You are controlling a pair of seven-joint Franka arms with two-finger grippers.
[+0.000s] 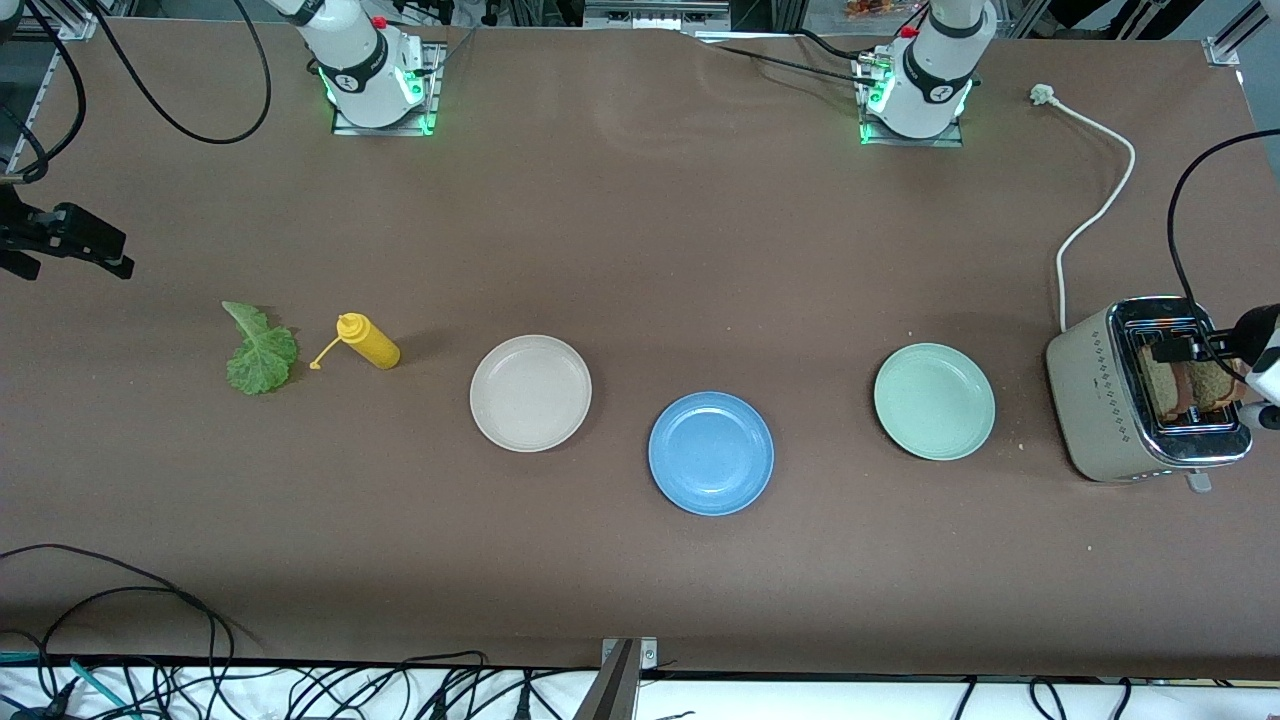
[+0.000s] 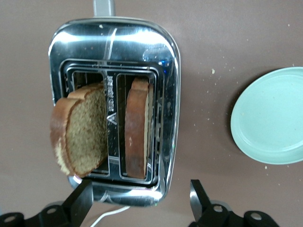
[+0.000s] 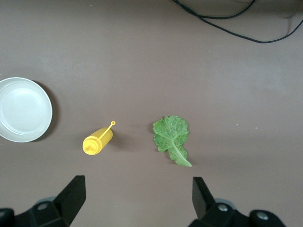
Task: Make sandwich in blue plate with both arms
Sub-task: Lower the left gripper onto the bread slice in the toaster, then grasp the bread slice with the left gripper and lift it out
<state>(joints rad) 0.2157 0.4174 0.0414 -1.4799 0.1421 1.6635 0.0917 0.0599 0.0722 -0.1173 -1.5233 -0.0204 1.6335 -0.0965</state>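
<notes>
Brown table | left gripper (image 2: 137, 201) spread over toaster (image 2: 113, 109) | bread (image 2: 83, 132) light, crumbly: pinch crust | right gripper (image 3: 137, 198) spread above lettuce (image 3: 172, 138)

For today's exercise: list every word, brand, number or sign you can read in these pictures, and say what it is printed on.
None can be read.
Toaster: small marks on the strip between its two slots, too blurred to read.
Arm bases: round dark emblems, too small to read.

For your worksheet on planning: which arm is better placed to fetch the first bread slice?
Left. The left gripper hangs open over the toaster holding both bread slices; the right gripper is above the lettuce leaf.
</notes>
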